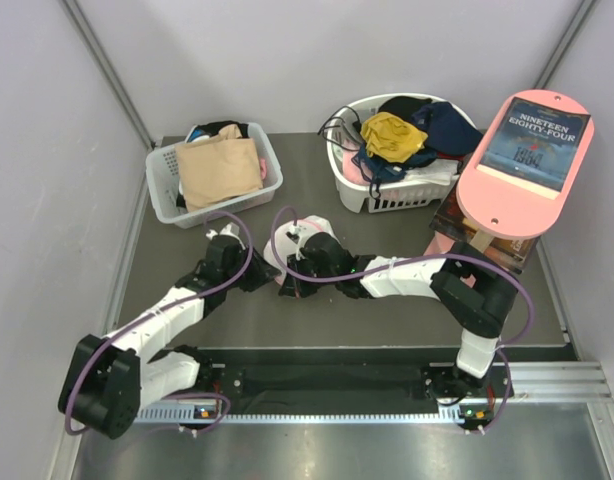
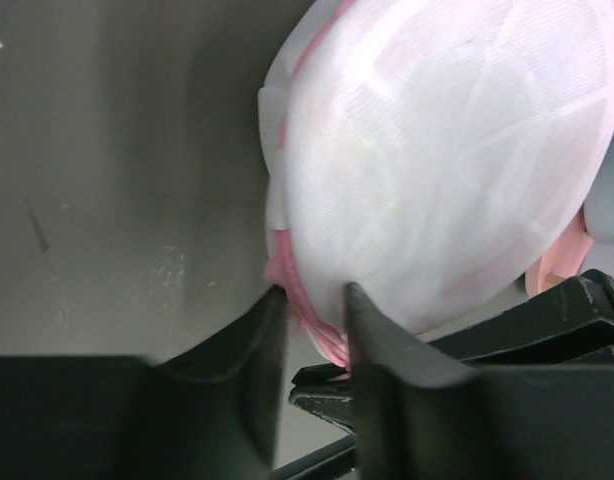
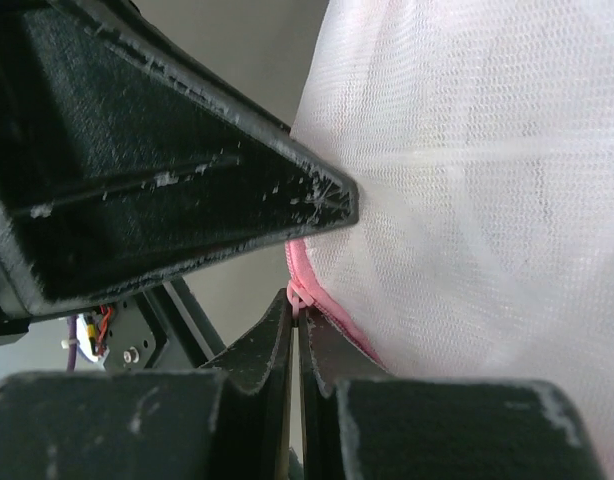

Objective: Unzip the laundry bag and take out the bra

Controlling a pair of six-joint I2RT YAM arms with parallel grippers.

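At the middle of the counter, your right pincer stands closed to a sliver on the pink zip pull of the laundry bag. The pull is nipped between the two fingertips, just where the pink rim meets the white mesh.

Your left pincer meets the bag from the other side. Its fingers stand a narrow gap apart with the pink rim lodged between them. Whether they pinch it or only bracket it, you cannot tell.

From that wrist you see the mesh dome bulging up and to the right, with pale folds showing through it, too blurred to name. How far the zip is drawn does not show in any view.

From overhead, the bag lies on the counter just beyond both pincer tips, partly hidden under the right wrist. The two arms close in on it from left and right.

Well apart, at the back left, a rectangular white basket holds a beige garment. At the back right, a round white basket is heaped with a mustard-yellow cloth and dark clothes. Beside that basket, at the right edge, a pink oblong panel carries a book titled Nineteen Eighty-Four.
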